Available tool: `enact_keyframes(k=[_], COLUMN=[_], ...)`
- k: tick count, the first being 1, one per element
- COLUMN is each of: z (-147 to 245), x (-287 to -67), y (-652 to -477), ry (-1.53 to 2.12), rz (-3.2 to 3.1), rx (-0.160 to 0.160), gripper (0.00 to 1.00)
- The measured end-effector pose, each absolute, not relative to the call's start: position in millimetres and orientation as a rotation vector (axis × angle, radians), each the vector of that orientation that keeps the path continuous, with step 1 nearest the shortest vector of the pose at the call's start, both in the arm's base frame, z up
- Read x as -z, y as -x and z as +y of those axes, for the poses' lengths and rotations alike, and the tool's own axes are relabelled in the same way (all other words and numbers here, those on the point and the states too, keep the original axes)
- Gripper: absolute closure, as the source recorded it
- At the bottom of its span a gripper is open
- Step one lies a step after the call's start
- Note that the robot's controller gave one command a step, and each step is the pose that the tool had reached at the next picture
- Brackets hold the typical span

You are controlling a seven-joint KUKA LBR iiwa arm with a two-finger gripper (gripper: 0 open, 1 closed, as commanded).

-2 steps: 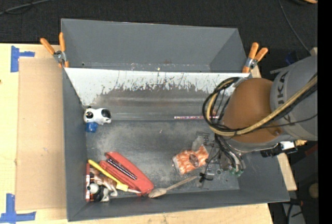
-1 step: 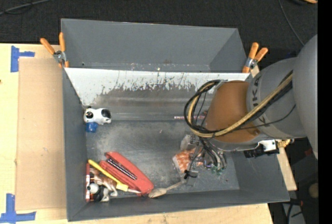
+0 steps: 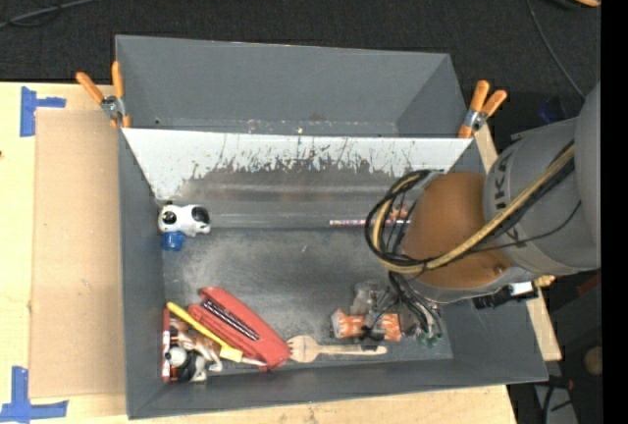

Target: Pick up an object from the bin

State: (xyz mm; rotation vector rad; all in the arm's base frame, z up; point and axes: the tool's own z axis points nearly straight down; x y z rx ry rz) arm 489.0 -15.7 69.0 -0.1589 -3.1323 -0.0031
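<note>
My gripper (image 3: pixel 379 312) is low in the bin's front right part, under the arm's orange cover. It is right over a small orange and silver thing (image 3: pixel 347 324) on the bin floor. A second orange bit (image 3: pixel 391 326) shows just to the gripper's right; whether it is part of the same thing I cannot tell. A pale wooden fork (image 3: pixel 324 346) lies just in front of them, along the front wall. A small green thing (image 3: pixel 429 339) lies to the right of the gripper.
A red flat case (image 3: pixel 240 324) and a yellow pencil (image 3: pixel 196 324) lie at the front left, beside a small heap (image 3: pixel 182 360) in the corner. A black-and-white toy (image 3: pixel 184 218) with a blue piece (image 3: pixel 173 240) sits by the left wall.
</note>
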Motion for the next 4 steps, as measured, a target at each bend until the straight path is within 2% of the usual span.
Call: enact_keyframes(k=[1, 2, 3, 4], z=[-16, -19, -24, -24], x=[-69, -146, -221, -216], y=[-489.0, -495.7, -494.1, -497.6], ry=[0.157, 0.088, 0.128, 0.116], rz=[-3.132, -3.130, -3.120, -3.143], rx=[0.003, 0.004, 0.004, 0.003], gripper=[1.00, 1.00, 1.00, 1.00])
